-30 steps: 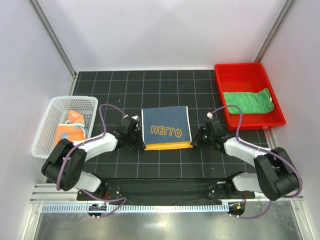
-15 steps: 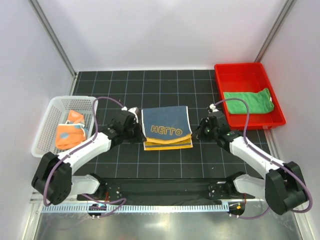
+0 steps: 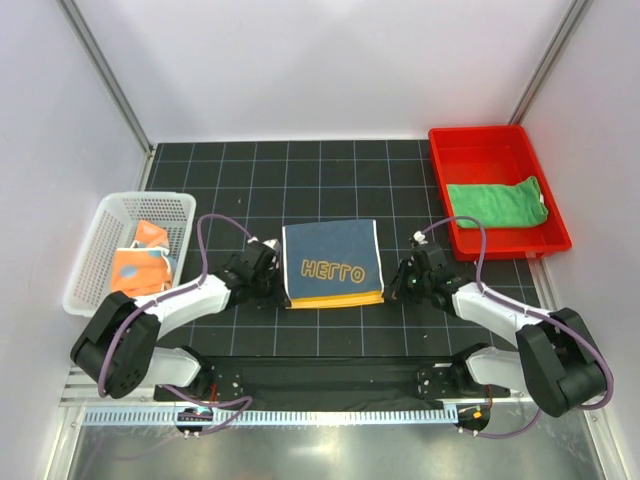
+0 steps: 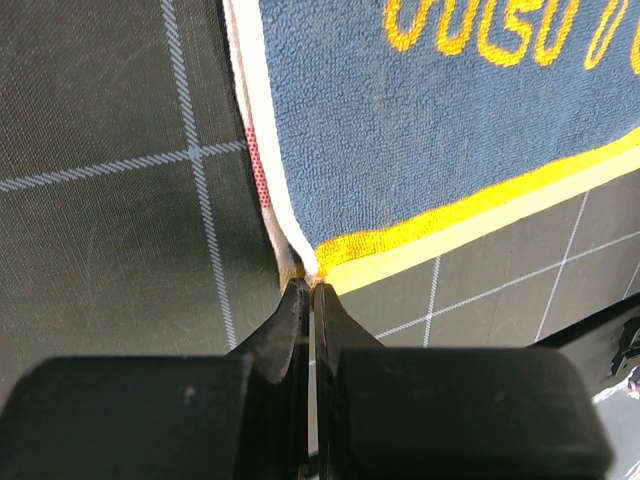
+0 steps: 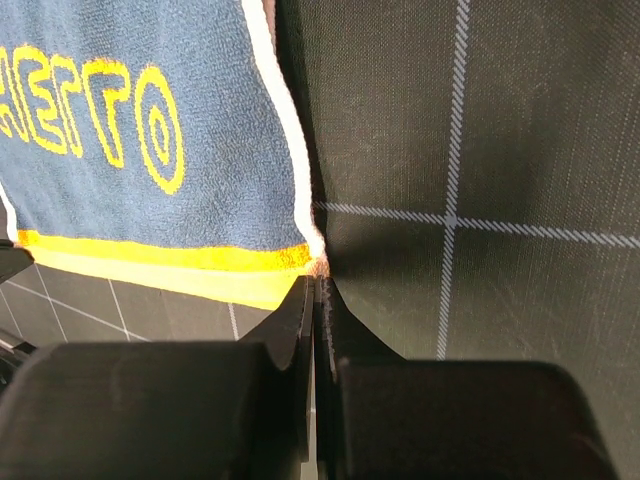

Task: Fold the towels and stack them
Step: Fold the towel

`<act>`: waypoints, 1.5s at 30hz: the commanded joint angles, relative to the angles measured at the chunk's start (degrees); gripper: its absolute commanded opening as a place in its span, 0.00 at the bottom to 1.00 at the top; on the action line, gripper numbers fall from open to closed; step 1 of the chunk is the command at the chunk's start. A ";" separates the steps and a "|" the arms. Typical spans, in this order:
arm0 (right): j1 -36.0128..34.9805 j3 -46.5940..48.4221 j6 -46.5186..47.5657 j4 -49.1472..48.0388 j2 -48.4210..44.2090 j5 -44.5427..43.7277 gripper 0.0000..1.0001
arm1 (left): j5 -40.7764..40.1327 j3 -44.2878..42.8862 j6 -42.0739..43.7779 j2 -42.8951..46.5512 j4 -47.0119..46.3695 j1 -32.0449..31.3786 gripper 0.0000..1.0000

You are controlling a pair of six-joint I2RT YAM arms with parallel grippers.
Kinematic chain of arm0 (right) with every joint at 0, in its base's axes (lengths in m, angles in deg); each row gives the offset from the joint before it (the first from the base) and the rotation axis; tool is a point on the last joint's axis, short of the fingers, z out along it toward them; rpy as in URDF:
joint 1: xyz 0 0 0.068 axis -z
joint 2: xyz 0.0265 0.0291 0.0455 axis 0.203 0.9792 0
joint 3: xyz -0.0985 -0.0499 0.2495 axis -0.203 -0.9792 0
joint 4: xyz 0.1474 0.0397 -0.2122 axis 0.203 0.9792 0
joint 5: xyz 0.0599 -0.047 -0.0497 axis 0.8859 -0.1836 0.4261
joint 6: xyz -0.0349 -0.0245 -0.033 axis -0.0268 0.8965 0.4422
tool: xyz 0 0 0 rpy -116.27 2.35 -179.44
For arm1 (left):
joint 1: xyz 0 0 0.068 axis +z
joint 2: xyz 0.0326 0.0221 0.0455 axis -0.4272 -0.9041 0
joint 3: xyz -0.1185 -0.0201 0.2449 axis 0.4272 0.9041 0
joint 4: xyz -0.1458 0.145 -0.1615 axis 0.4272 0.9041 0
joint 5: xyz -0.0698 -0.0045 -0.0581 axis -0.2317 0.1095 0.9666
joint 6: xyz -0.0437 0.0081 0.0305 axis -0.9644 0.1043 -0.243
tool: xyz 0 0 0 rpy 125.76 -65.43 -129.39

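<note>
Grid mat (image 3: 330,175): towel (image 3: 333,262) between white basket (image 3: 86,262) and red tray (image 3: 480,133)

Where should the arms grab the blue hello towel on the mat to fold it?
By its two near corners, coming in low from the left and right. The blue towel lies flat, so only its edges offer a pinch; the left fingers and right fingers are shut there.

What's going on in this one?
Both arms are at the blue towel with yellow lettering, which lies flat at mid-table. The left gripper and right gripper are each shut on a near corner of it. A green towel lies in the red tray, and an orange-patched towel sits in the white basket.
</note>
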 commanded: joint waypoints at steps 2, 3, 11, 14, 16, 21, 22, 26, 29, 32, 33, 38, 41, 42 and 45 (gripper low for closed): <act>0.07 -0.94 -0.87 -3.62 0.92 -0.53 0.01 | -1.46 1.15 0.27 -0.22 -2.15 0.13 0.00; 0.07 -0.94 -0.96 -3.62 1.01 -0.26 0.01 | -1.46 1.41 0.18 -0.22 -2.33 0.13 0.00; -0.99 0.91 -1.84 0.50 -2.41 -1.14 0.01 | -3.21 0.19 0.62 3.65 0.74 0.13 0.00; -1.51 1.00 -2.10 1.30 -3.29 -1.76 0.01 | -4.18 0.10 1.06 3.22 1.54 0.13 0.00; -1.95 0.65 -2.19 0.86 -2.60 -1.67 0.01 | -4.53 0.27 1.24 2.34 1.28 0.13 0.00; -2.31 -0.67 -3.42 -1.07 -1.80 -0.88 0.01 | -5.06 0.98 1.15 0.93 0.39 0.13 0.00; -2.39 -0.85 -3.68 -1.51 -1.71 -0.70 0.01 | -5.24 1.06 1.06 0.84 0.39 0.13 0.00; -2.40 -1.81 -4.30 -2.21 -2.15 -0.09 0.08 | -5.77 1.15 0.89 0.40 0.48 0.13 0.00; -2.40 -2.17 -4.12 -2.30 -2.59 0.18 0.31 | -5.77 0.28 0.89 -0.39 1.09 0.13 0.03; -2.31 0.01 -2.99 -0.29 -3.82 0.18 0.45 | -5.59 -2.18 1.59 -0.31 3.29 0.13 0.28; -2.39 1.07 -2.37 0.59 -4.34 0.00 0.48 | -6.37 -3.23 2.63 -0.04 5.56 0.13 0.36; -2.05 15.10 7.09 4.82 -2.87 -2.28 0.61 | -11.30 -16.84 10.63 -0.30 13.48 1.45 0.49; 0.67 25.84 16.48 3.32 7.13 5.43 0.62 | -3.60 -25.63 14.68 -4.76 12.18 6.52 0.56; 1.38 29.61 19.23 4.80 11.08 7.80 0.62 | -0.61 -28.26 15.47 -6.87 12.08 7.68 0.56; 3.23 45.08 29.16 15.25 23.57 15.63 0.62 | 7.57 -40.04 23.53 -17.50 15.23 9.53 0.54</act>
